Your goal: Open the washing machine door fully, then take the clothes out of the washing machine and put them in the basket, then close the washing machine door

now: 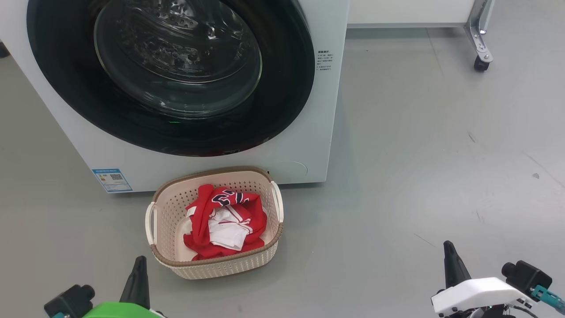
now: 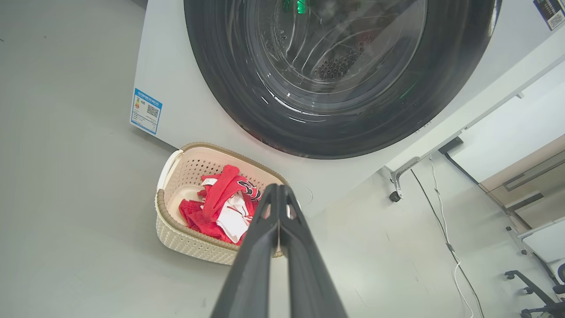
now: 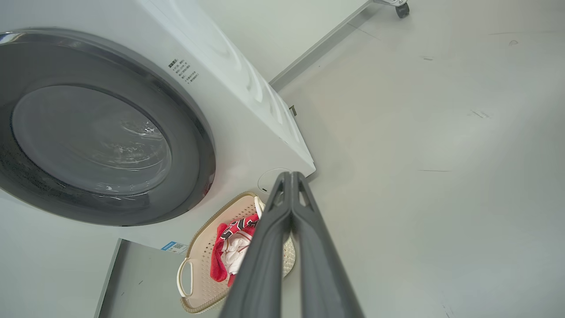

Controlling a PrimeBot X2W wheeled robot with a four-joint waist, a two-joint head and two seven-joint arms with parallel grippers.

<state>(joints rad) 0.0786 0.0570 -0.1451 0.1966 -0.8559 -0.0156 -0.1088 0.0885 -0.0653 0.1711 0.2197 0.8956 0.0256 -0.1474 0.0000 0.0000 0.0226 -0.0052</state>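
Observation:
The white washing machine (image 1: 309, 145) stands ahead with its round black-ringed door (image 1: 282, 110) lying flat against its front, shut. On the floor before it sits the cream basket (image 1: 167, 212), and red and white clothes (image 1: 229, 218) lie inside. My left gripper (image 1: 140, 260) is at the lower left, just near of the basket, fingers pressed together and empty. My right gripper (image 1: 448, 245) rests at the lower right over bare floor, also shut and empty. The left wrist view gives the basket (image 2: 176, 229), the clothes (image 2: 220, 203) and the door (image 2: 441, 88); the right wrist view shows the basket (image 3: 198, 282).
Grey floor spreads to the right of the machine. A white cabinet on a metal leg with a caster (image 1: 481, 64) stands at the back right. A blue label sticker (image 1: 112, 179) marks the machine's lower left front. Cables (image 2: 446, 238) and a chair base (image 2: 538, 296) lie off to one side.

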